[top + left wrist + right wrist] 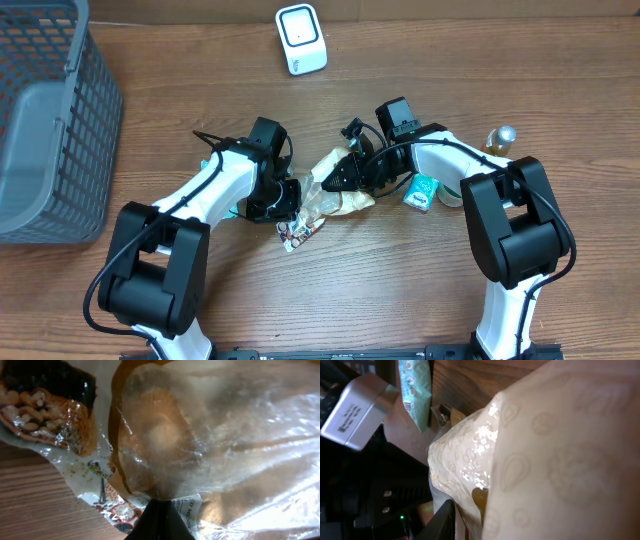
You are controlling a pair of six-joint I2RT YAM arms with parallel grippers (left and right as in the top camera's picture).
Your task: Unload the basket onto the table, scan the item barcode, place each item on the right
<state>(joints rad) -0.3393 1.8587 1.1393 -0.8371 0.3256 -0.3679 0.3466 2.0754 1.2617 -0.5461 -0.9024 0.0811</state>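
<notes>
My left gripper (287,203) is clamped tight on the near-left end of the crinkly clear-and-cream plastic snack bag (330,192), which sits mid-table between both arms. My right gripper (338,172) is against the bag's other end. Its own view is filled with cream wrapper, and I cannot tell whether its jaws have met on it. The bag's long axis slants from one gripper to the other. The white boxy barcode scanner (301,38) stands well apart on the far side, almost straight ahead, so I judge the bag must travel away from me
</notes>
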